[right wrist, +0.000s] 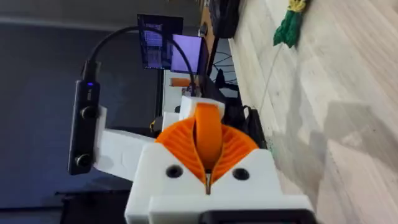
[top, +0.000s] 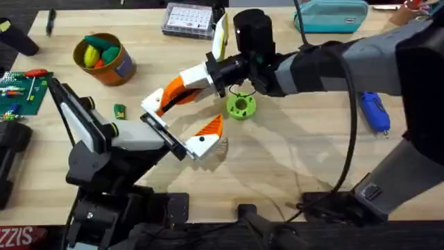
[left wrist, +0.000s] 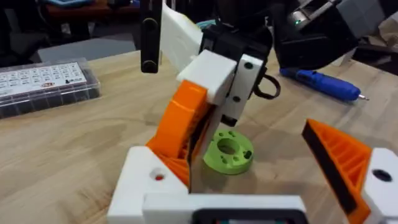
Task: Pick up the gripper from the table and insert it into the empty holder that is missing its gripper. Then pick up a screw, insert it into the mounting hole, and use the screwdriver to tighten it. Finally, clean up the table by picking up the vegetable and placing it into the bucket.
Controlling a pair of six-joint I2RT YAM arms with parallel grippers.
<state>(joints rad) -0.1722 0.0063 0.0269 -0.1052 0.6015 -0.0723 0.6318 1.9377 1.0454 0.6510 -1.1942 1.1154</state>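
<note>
The right gripper (top: 186,85) reaches in over the middle of the table (top: 291,160), and its two orange fingers are squeezed tight around the gripper (right wrist: 209,134), the long orange wedge with a white block on its end. From the left wrist camera the wedge (left wrist: 186,121) hangs tilted, right above a white block on the left arm and just in front of a green ring (left wrist: 228,151) lying on the wood. The left gripper (top: 182,132) sits low beside it with its fingers spread wide apart and nothing in them. The bucket (top: 104,59) stands far off to the left with bright toys inside. The vegetable (top: 119,111) lies on the wood below the bucket. A blue screwdriver (top: 373,111) lies at the right side.
</note>
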